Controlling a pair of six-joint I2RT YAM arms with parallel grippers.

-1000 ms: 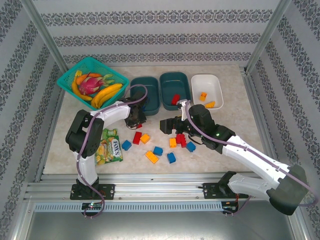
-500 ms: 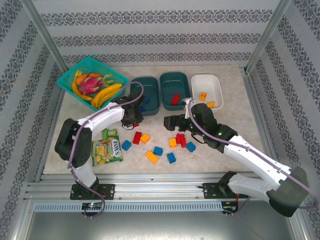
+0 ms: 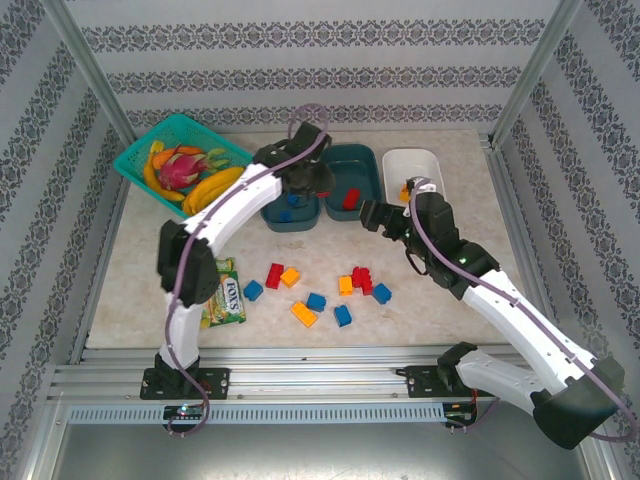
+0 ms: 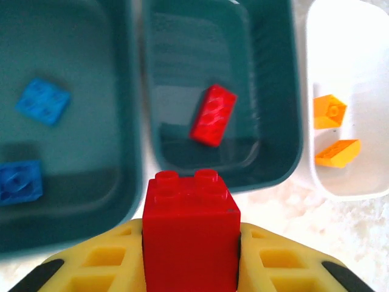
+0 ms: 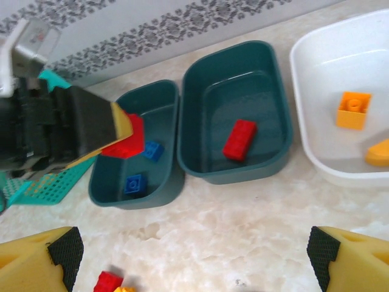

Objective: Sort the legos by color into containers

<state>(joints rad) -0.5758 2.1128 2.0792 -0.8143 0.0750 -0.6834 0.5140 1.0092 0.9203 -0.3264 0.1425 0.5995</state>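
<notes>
Red lego (image 4: 190,231) is pinched tight in the left claw (image 4: 190,261), up above the two teal tubs, about where they meet. Left teal tub (image 4: 91,67) has two blue bricks (image 4: 42,100), middle teal tub (image 4: 261,91) has one red brick (image 4: 213,114), and the white tub (image 4: 364,79) has two orange ones (image 4: 330,111). All three sit along the surface's (image 3: 130,280) far edge. Right claw (image 5: 197,267) is spread wide with nothing in it, just in front of the tubs. Loose bricks (image 3: 316,301) lie mid-surface toward the near edge.

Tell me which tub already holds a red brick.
The middle dark teal tub: one red brick lies in it. The left teal tub holds blue bricks, the white tub orange ones.
</notes>
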